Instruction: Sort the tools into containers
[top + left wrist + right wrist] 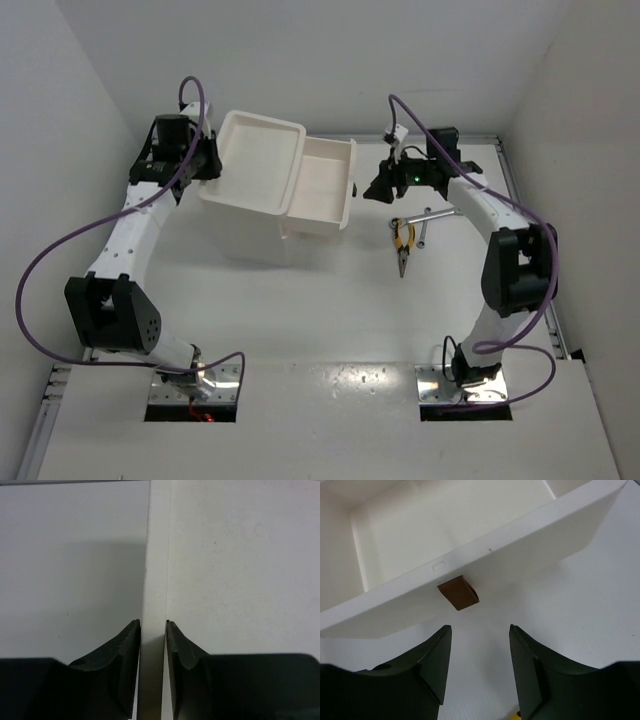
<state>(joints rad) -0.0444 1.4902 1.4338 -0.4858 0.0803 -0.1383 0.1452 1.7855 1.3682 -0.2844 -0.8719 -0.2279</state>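
Between the fingers of the left gripper (pixel 153 625) stood a thin white wall, the jaws drawn narrow and clamped on it. From above, that was the left rim of the white cabinet's top, at the upper left of the frame. The right gripper (pixel 480 630) had its jaws apart with nothing between them. It pointed at the outer wall of the cabinet's drawer (pixel 325 190), close to it but not touching, and a brown handle stuck out from that wall just ahead.

The cabinet stood with its drawer pulled out to the right from under its tray-like top, upper centre in the overhead view. What showed of the drawer's inside looked bare white, and most of its floor was in view. I judged the sorting barely started, or not started at all. The yellow-handled pliers (pixel 403 238) lay on the table right of centre, below the right gripper. A silver wrench (pixel 432 213) lay just beside them, and there may have been a second one — the metal was too small to separate. No screwdrivers were visible, and I could not tell whether any lay in the hidden part of the drawer.

The table (pixel 320 320) was plain white and slightly scuffed, closed in by pale walls (pixel 60 120) on three sides. Purple cables (pixel 60 250) looped from each arm.
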